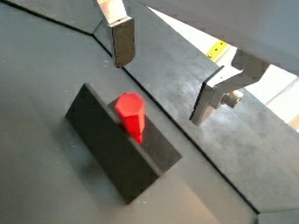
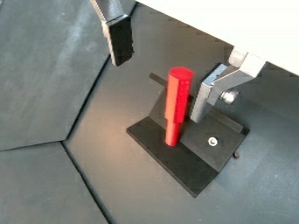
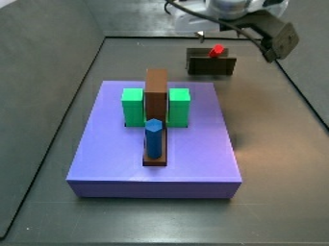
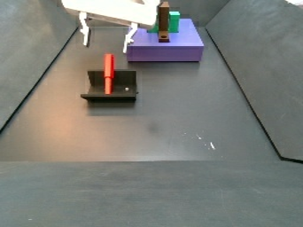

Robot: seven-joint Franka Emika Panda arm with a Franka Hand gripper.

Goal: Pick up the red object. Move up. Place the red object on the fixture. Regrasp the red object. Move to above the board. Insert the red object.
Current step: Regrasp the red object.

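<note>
The red object (image 2: 176, 103) is a short red peg leaning at a slant in the dark fixture (image 2: 197, 150). It also shows in a wrist view (image 1: 129, 114) and in both side views (image 3: 218, 50) (image 4: 109, 73). My gripper (image 2: 163, 70) is open and empty, and hangs just above the peg, with one finger (image 2: 119, 39) well to one side and the other close beside the peg's top. The gripper shows in a side view (image 4: 106, 39) above the fixture (image 4: 110, 90). The purple board (image 3: 193, 144) lies apart from the fixture (image 3: 213, 65).
The board carries two green blocks (image 3: 133, 106), a brown bar (image 3: 157, 88) and a blue peg (image 3: 153, 137). It also shows in a side view (image 4: 175, 49) beyond the fixture. Dark walls ring the dark floor (image 4: 166, 124).
</note>
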